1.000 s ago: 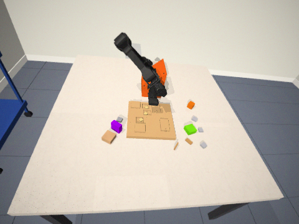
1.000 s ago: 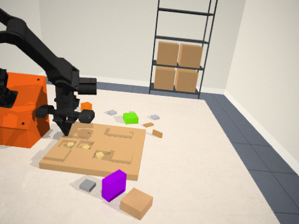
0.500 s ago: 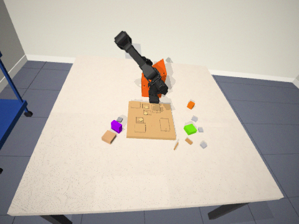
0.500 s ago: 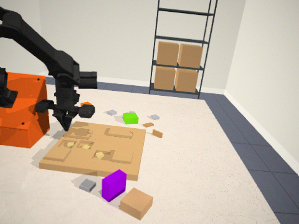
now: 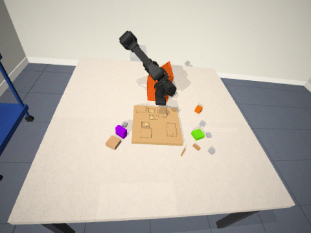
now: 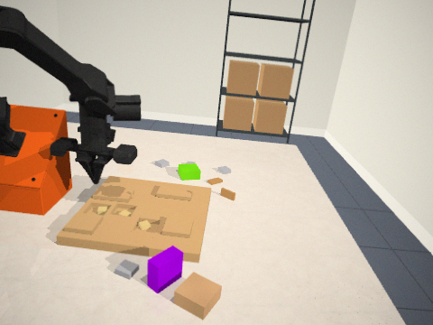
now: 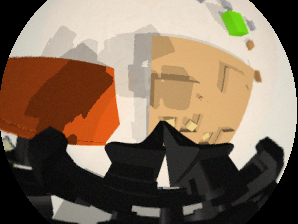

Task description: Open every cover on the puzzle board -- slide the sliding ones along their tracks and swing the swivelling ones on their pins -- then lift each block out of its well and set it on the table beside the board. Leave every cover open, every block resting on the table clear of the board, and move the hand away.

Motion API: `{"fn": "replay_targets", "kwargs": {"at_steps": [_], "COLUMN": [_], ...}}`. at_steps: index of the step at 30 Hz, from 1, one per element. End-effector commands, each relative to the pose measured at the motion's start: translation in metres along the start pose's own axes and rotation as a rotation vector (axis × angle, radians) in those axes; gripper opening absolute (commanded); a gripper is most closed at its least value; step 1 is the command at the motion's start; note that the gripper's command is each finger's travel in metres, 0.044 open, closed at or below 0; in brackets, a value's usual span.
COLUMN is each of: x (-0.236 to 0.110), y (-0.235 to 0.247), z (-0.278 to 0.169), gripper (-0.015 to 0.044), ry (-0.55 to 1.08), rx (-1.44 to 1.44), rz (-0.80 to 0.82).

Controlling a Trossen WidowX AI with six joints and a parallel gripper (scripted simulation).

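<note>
The black parallel-jaw end effector [image 6: 95, 177] had its fingers pressed together on nothing, tips poised at the far edge of the flat tan wooden puzzle board [image 6: 198, 217]. The board lay on the pale surface [image 5: 97, 181], a purple cube [image 6: 165, 269] beside it.

Pale off-white walls meet a dark blue-grey tiled floor [image 6: 361, 199] along a white skirting board; a black metal shelf rack [image 6: 224, 68] holds four brown cardboard boxes [image 6: 244, 78]; a blue cart [image 5: 13, 97] stands beside the cream table [image 5: 155, 194]; light is even.
</note>
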State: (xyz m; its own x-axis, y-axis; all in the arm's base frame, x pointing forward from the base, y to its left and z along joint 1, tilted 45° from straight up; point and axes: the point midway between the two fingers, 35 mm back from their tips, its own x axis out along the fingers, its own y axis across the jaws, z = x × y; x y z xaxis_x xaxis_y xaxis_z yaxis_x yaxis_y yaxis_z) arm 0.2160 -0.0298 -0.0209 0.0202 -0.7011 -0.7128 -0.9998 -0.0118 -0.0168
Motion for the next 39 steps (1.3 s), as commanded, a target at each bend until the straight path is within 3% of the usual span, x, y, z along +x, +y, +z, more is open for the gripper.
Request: {"fn": "replay_targets", "kwargs": {"at_steps": [1,32,39], "x": [-0.001,-0.017,-0.017], "y": [-0.008,-0.148,-0.152], "z": [0.003,0.105,0.111], "gripper": [0.0,0.0,0.0], "ry": [0.0,-0.015,-0.016], "rx": [0.062,1.516,1.582], "rz": [0.0,-0.002,-0.002]}}
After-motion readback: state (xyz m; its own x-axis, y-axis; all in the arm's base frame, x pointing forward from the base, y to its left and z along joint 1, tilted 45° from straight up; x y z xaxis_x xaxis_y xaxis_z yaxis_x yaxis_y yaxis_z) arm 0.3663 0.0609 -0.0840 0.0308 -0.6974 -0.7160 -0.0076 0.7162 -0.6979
